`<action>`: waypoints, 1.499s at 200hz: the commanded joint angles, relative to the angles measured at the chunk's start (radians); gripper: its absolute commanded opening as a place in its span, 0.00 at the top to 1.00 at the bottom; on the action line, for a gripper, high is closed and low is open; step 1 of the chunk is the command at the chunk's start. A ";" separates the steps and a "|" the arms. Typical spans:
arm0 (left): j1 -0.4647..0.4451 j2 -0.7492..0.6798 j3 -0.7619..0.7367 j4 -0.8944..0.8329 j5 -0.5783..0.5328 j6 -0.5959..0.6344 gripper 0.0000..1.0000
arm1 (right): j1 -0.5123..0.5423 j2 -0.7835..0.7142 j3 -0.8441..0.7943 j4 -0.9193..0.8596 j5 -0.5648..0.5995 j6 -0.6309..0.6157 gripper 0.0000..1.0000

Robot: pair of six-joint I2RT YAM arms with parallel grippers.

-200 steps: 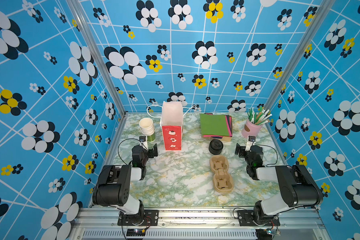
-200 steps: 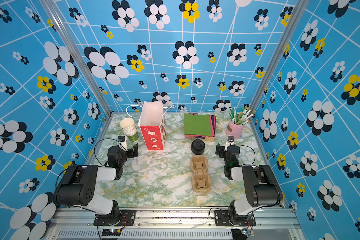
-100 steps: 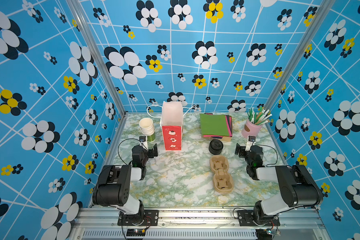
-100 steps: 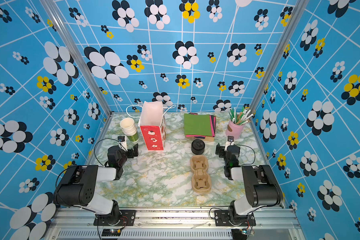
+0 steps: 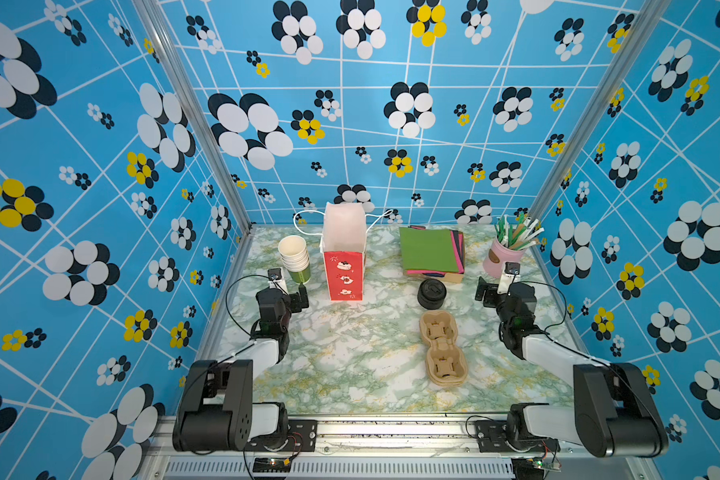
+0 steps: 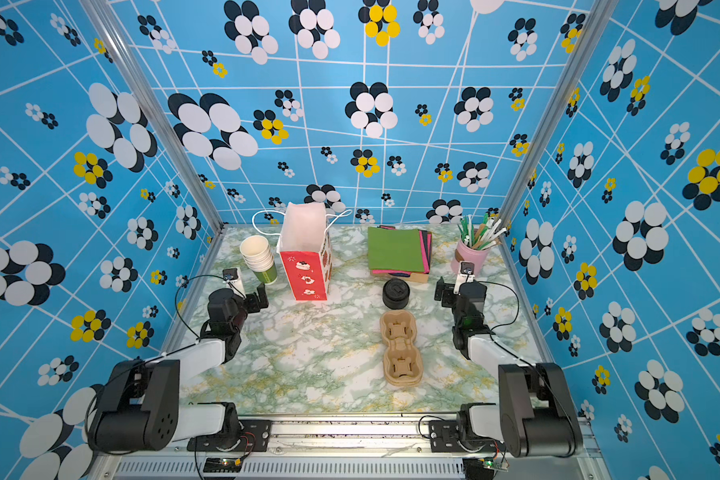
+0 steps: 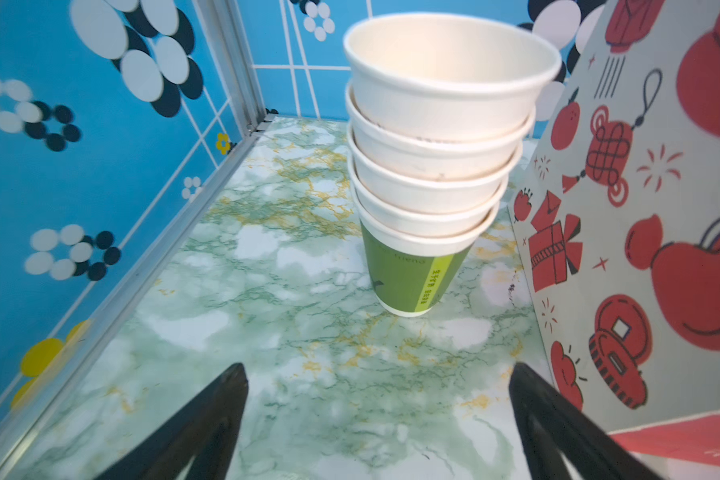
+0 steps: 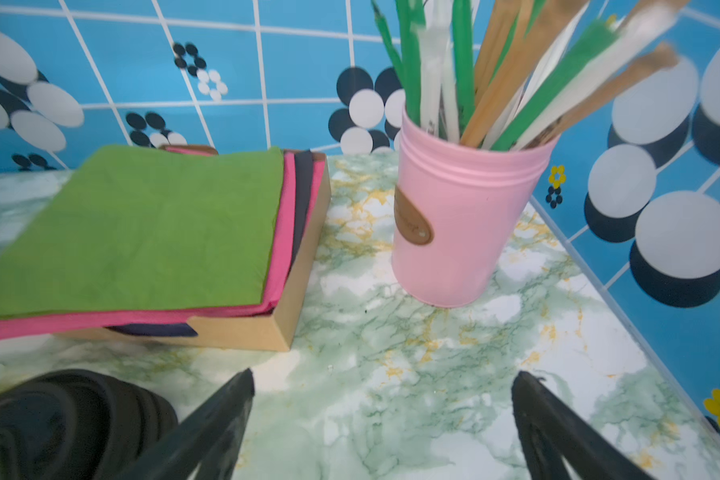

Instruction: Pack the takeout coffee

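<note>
The takeout coffee things are in view. A stack of lidless cream-and-green cups (image 5: 294,257) (image 7: 433,166) stands at the back left, beside an upright red-and-white paper bag (image 5: 344,266) (image 6: 306,266). My left gripper (image 5: 296,291) (image 7: 377,370) hovers low just in front of the cups, open and empty. A stack of black lids (image 5: 432,293) (image 8: 59,424) sits mid-table. My right gripper (image 5: 491,289) (image 8: 384,373) is to the right of the lids, open and empty, facing the back wall.
A brown cardboard cup carrier (image 5: 442,347) lies in front of the lids. A box of green and pink napkins (image 5: 429,249) (image 8: 142,224) and a pink tin of straws (image 5: 497,259) (image 8: 462,232) stand at the back right. Blue patterned walls enclose the marble table (image 5: 350,353).
</note>
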 commanded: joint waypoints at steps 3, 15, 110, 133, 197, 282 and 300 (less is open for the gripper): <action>-0.004 -0.159 0.044 -0.247 -0.100 -0.074 0.01 | -0.004 -0.116 0.042 -0.210 0.007 0.020 0.01; 0.001 -0.246 0.075 -0.356 -0.101 -0.104 0.01 | -0.004 -0.181 0.068 -0.297 -0.003 0.039 0.01; 0.102 -0.232 0.687 -1.142 0.198 -0.271 0.00 | -0.003 -0.323 0.383 -0.910 -0.255 0.096 0.01; 0.163 -0.154 0.750 -1.167 0.292 -0.373 0.08 | 0.000 -0.305 0.410 -0.946 -0.286 0.083 0.01; 0.137 0.105 0.962 -1.324 0.143 -0.491 0.21 | 0.015 -0.285 0.431 -1.013 -0.305 0.069 0.01; 0.076 0.420 1.278 -1.508 0.029 -0.543 0.31 | 0.110 -0.219 0.438 -1.012 -0.281 0.064 0.02; 0.063 0.473 1.336 -1.530 0.027 -0.543 0.33 | 0.124 -0.205 0.447 -1.013 -0.287 0.068 0.02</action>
